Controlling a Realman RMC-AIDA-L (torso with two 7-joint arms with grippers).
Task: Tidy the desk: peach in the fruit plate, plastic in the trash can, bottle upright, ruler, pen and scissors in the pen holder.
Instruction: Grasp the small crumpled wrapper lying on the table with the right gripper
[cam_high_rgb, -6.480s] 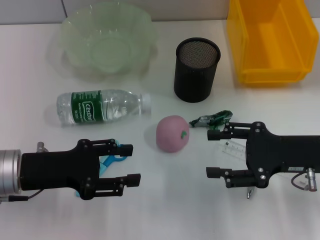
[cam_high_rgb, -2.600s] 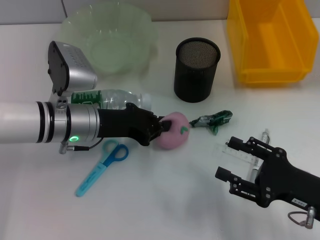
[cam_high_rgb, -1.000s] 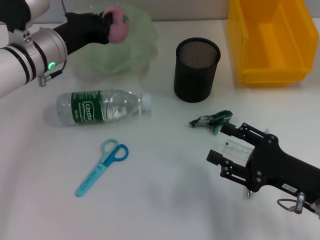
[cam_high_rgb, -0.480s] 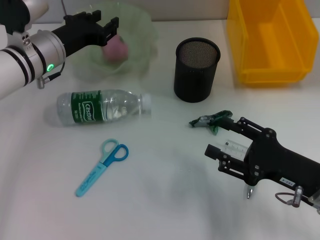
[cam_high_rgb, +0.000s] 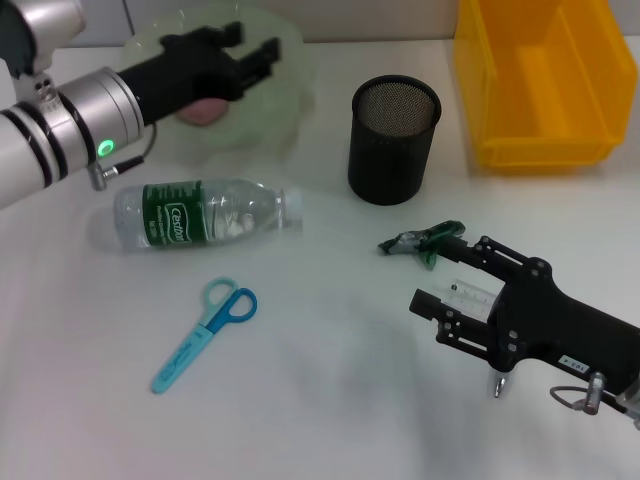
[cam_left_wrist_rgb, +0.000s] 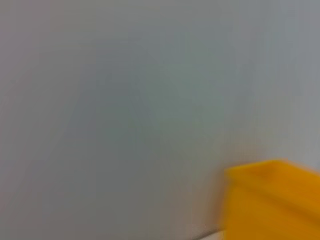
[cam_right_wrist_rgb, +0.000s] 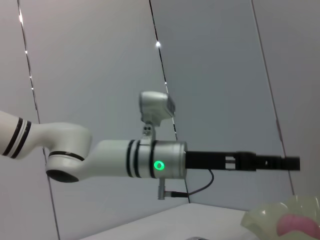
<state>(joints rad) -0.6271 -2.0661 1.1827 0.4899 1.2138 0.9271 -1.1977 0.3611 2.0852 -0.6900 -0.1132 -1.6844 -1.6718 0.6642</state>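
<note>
The pink peach (cam_high_rgb: 203, 112) lies in the pale green fruit plate (cam_high_rgb: 290, 70) at the back left; the right wrist view shows the peach (cam_right_wrist_rgb: 296, 224) too. My left gripper (cam_high_rgb: 250, 42) hovers open over the plate, holding nothing. The bottle (cam_high_rgb: 200, 213) lies on its side in front of the plate. Blue scissors (cam_high_rgb: 205, 333) lie flat nearer the front. The green plastic wrapper (cam_high_rgb: 425, 240) sits beside my right gripper (cam_high_rgb: 446, 272), which is open just above the clear ruler (cam_high_rgb: 468, 295). A pen tip (cam_high_rgb: 497, 385) pokes out under that arm. The black mesh pen holder (cam_high_rgb: 393, 140) stands upright.
The yellow trash can (cam_high_rgb: 540, 80) stands at the back right and shows as a yellow corner (cam_left_wrist_rgb: 270, 200) in the left wrist view. The left arm (cam_right_wrist_rgb: 150, 160) stretches across the right wrist view toward the plate (cam_right_wrist_rgb: 265, 220).
The left gripper let go of the peach, which now rests in the plate, and has shifted slightly right above it. The right arm has hardly moved.
</note>
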